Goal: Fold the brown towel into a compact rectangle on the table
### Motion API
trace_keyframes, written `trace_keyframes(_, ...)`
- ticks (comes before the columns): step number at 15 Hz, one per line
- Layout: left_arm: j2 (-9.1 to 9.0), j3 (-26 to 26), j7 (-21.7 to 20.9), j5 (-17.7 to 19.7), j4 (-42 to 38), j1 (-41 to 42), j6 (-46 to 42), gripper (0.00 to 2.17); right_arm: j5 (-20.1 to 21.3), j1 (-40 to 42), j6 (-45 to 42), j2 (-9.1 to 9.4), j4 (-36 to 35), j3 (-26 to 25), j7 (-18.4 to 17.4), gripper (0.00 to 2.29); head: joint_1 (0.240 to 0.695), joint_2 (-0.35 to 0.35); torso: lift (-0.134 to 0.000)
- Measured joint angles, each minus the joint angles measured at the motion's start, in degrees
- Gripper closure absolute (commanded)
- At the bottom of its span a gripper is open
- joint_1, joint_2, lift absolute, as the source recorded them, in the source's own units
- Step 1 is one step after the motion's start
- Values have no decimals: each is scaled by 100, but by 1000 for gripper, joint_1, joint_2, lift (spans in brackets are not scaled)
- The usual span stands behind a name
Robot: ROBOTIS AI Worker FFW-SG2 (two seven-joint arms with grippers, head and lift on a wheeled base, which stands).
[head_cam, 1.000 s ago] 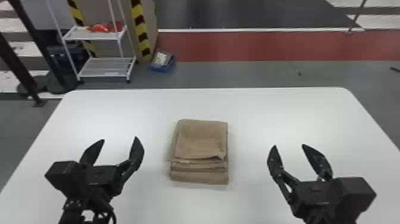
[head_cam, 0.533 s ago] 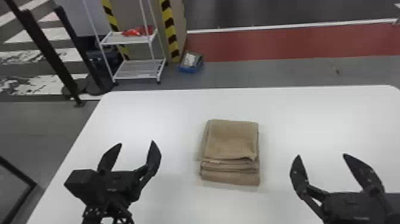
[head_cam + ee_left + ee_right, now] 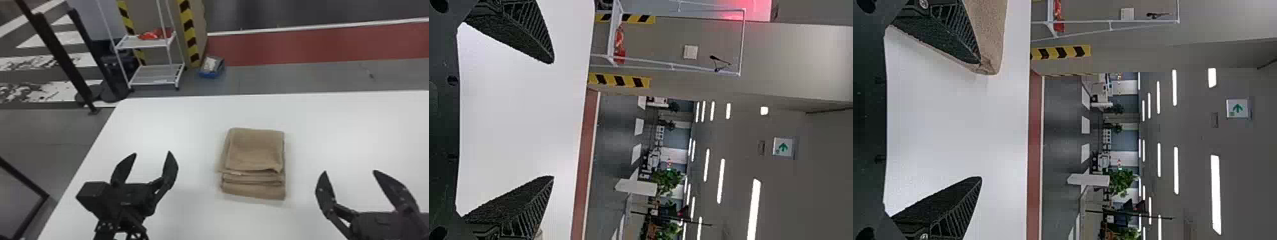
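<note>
Left gripper point(image 3: 152, 153) at about nine o'clock from brown towel point(image 3: 253, 150), jaws spread wide, nothing between; towel lay on white table point(image 3: 178, 118), folded into small layered rectangle, edges at six o'clock stacked slightly unevenly, under-layer peeking out toward nine; right gripper point(image 3: 350, 171) between three and four o'clock from towel, jaws also spread and empty; folding step looked all but finished; next move called for little: light squaring of edges at most, otherwise arms kept clear, stack left undisturbed.

The left gripper point(image 3: 152, 153) has its black fingers point(image 3: 524, 35) wide apart above the white counter point(image 3: 519, 120), with green plants point(image 3: 666, 181) and an arrow sign point(image 3: 783, 147) beyond.
</note>
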Motion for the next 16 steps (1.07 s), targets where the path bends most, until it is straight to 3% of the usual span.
trace_keyframes(16,20,-17,-10,-9,18,-32,-24,39,2,115,-59,0,-172,120,9,53,695,200,-126)
